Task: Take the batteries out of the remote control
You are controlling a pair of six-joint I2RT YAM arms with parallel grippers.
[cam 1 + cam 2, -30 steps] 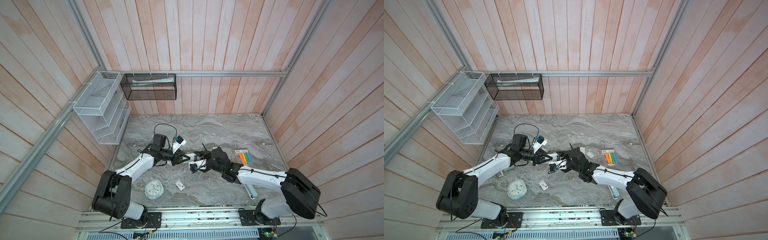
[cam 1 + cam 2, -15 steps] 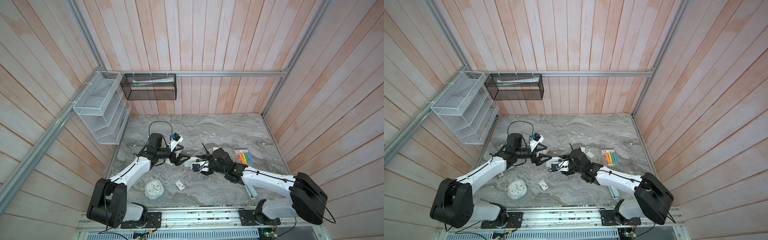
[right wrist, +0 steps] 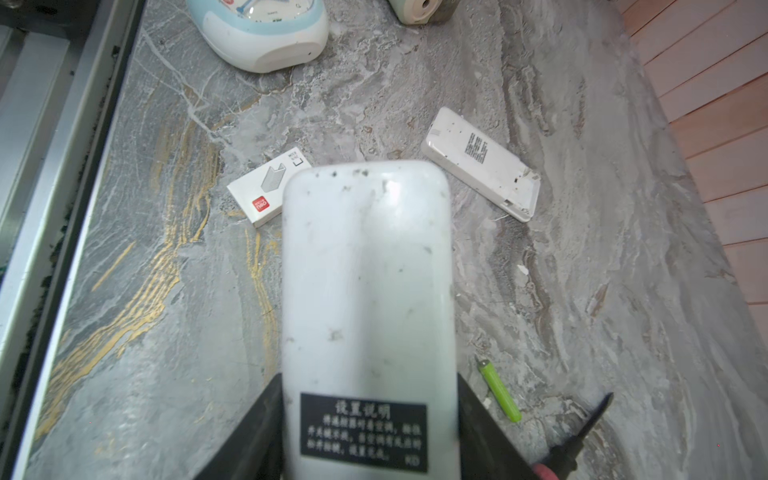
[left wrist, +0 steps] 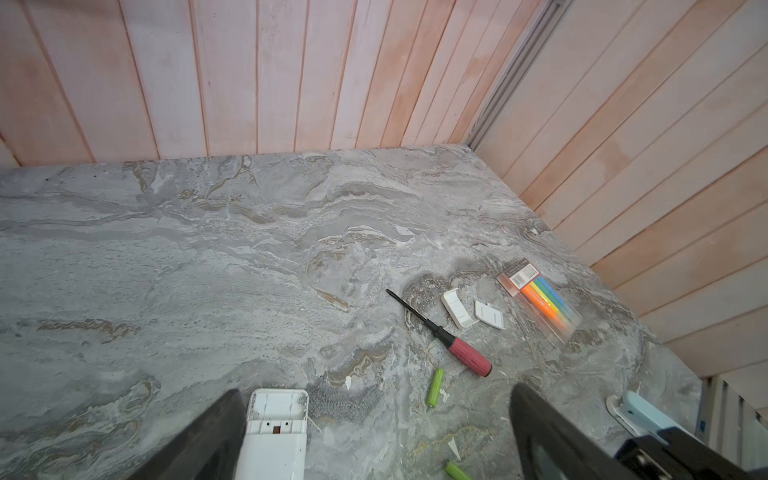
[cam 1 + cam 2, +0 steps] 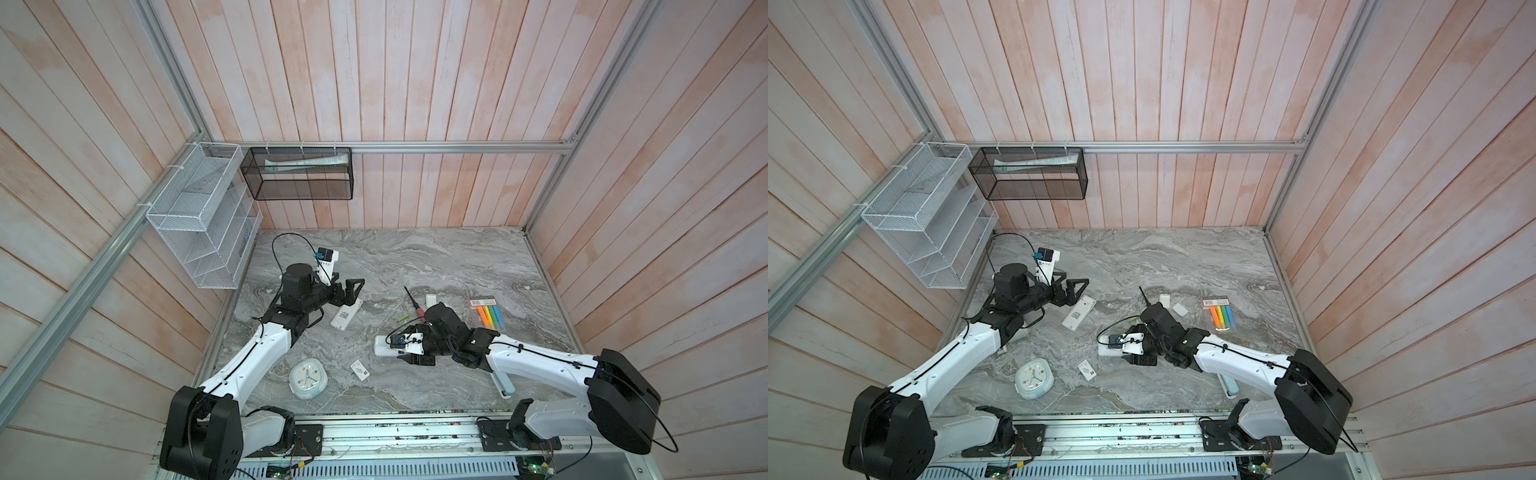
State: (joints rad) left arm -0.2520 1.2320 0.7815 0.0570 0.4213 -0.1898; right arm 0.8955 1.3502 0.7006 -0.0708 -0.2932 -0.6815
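Holding big remote point(image 3: 368, 270) by its sides in right gripper point(image 3: 368, 376), centre of a top view, likely to set it down on the table | left gripper point(image 5: 352, 291) spread wide, empty, over small remote point(image 5: 346, 316) | two batteries point(image 4: 435, 386) loose beside screwdriver point(image 4: 465, 353), mid-table

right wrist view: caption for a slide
The right gripper clamps a white remote, label side up; a green battery and a second remote lie on the table.
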